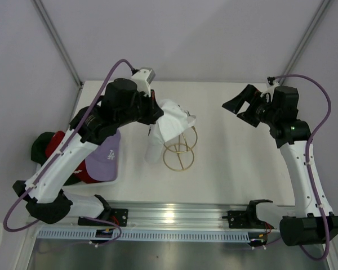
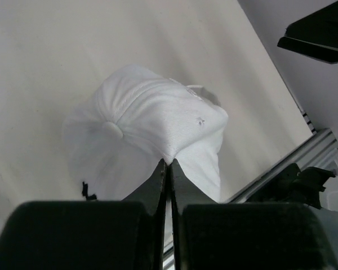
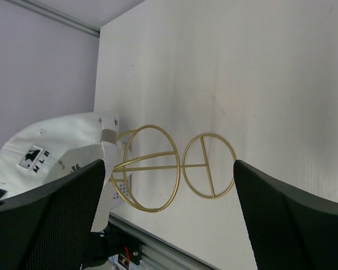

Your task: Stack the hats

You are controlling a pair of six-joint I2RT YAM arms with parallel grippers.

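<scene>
Our left gripper (image 2: 168,167) is clamped tight on the white cap (image 2: 152,124), holding its crown against the top of the gold wire stand (image 1: 179,152) mid-table (image 1: 242,169). At the left edge, the lavender cap (image 1: 105,157) lies on the red cap (image 1: 59,142). Our right gripper (image 1: 243,109) hangs spread wide.

The white cap (image 2: 152,124) is plain apart from a small black patch (image 3: 32,157) carrying a white figure, with black letters MLB under it, and another black mark low on the crown. The left pincer (image 2: 168,164) and the right pincer (image 1: 241,108) are both black. The wire stand (image 3: 152,169) is gold against the off-white worktop (image 1: 236,157). The lavender cap (image 1: 104,163) bears 1 white logo (image 1: 110,154). There are also a red cap (image 1: 57,140) and a dark green cap (image 1: 39,149). The arm links (image 1: 301,169) are white with black joints, and the cables (image 1: 330,107) are purple.
</scene>
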